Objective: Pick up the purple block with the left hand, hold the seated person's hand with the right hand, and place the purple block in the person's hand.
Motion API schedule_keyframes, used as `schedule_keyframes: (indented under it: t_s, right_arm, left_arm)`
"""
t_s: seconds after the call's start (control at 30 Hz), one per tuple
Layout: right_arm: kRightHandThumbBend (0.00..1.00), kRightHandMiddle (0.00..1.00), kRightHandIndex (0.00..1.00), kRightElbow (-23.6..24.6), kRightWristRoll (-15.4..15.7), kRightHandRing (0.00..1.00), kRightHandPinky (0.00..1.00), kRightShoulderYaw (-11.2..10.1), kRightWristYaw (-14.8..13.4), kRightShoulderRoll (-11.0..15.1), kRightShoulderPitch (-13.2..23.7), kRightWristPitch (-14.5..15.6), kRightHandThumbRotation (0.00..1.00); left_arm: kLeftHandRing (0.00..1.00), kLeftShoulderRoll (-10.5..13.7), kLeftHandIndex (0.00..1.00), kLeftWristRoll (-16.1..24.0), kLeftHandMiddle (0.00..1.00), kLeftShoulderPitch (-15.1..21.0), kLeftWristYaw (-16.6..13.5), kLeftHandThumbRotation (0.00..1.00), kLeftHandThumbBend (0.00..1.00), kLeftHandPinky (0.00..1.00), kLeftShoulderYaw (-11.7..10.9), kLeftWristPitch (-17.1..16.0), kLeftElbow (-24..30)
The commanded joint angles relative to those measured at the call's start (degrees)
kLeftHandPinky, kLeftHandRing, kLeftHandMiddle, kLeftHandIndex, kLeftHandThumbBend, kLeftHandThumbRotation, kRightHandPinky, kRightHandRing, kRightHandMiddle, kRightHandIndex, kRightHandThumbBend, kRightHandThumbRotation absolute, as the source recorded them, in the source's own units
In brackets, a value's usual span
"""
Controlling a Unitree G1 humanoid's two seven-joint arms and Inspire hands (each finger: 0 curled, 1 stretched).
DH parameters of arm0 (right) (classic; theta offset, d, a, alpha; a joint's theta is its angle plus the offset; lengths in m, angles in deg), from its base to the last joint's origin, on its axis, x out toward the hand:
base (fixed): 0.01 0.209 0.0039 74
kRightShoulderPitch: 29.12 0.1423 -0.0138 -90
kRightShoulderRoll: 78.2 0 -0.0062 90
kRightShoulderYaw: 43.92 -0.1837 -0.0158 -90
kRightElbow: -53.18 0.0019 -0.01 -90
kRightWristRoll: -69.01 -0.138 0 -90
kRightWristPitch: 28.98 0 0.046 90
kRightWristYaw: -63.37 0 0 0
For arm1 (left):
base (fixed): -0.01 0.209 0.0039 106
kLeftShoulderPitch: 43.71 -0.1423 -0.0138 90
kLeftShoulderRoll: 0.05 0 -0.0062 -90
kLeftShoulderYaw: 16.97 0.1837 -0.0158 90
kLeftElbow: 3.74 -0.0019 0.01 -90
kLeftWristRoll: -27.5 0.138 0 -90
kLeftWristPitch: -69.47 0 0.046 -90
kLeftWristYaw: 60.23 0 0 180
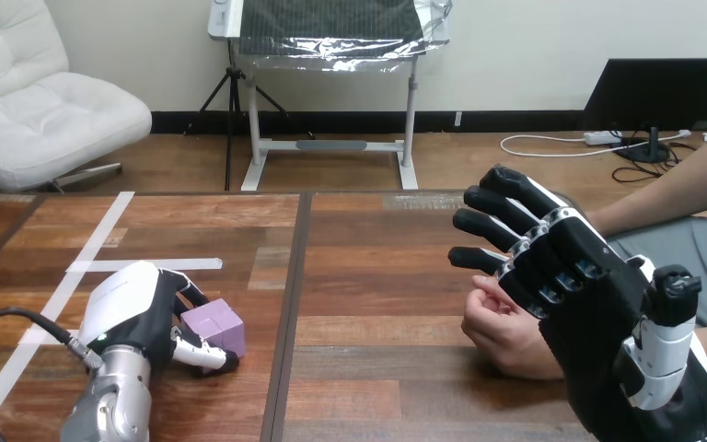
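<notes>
The purple block (214, 324) rests on the wooden table (377, 276) at the lower left. My left hand (129, 304) wraps it, fingers curled behind the block and thumb across its front. At the right, my right hand (589, 295) is raised with its fingers straight and spread, pointing up and left. The person's hand (502, 331) lies loosely curled on the table just left of and partly behind my right palm. My right fingers are not closed round it; whether the two touch I cannot tell.
White tape strips (101, 241) cross the table's left part. A dark seam (293, 304) runs down the table between the block and the person's hand. The person's other forearm (681, 184) reaches in from the upper right.
</notes>
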Motion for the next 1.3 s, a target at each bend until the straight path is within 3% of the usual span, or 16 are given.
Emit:
schedule_keyframes:
  t_s: [0.0, 0.6, 0.8, 1.03, 1.27]
  right_arm:
    - [0.90, 0.87, 0.87, 0.41, 1.44, 0.87, 0.79, -0.59, -0.09, -0.41, 3.58, -2.52, 0.95]
    - [0.87, 0.86, 0.87, -5.42, 10.29, 0.87, 0.79, -2.00, -3.35, -0.26, 6.67, -6.89, 0.94]
    - [0.85, 0.87, 0.88, -8.50, 12.74, 0.87, 0.81, -2.57, -3.85, 0.32, 8.36, -9.27, 0.91]
    - [0.92, 0.87, 0.87, -11.55, 21.10, 0.87, 0.81, -4.12, -7.50, 2.07, 10.04, -11.43, 0.93]
    - [0.94, 0.88, 0.87, -14.38, 23.78, 0.88, 0.81, -5.21, -7.88, 3.81, 12.01, -12.60, 0.93]
  left_arm:
    - [0.33, -0.01, 0.48, 0.15, 0.42, 3.24, -2.03, 0.00, 0.72, 0.25, -0.33, -1.61, 0.60]
    - [0.36, -0.82, 0.48, -3.68, 0.43, -1.04, -4.34, 0.00, 0.72, 0.28, -3.63, -4.55, 8.45]
    - [0.37, -1.61, 0.47, -5.51, 0.44, -3.90, -5.03, 0.00, 0.72, 0.30, -5.49, -5.40, 14.17]
    - [0.36, -3.44, 0.47, -7.22, 0.43, -7.92, -4.92, 0.00, 0.72, 0.30, -7.77, -3.84, 23.35]
    - [0.33, -5.37, 0.47, -7.69, 0.41, -11.41, -5.46, 0.00, 0.72, 0.26, -9.26, -3.09, 31.07]
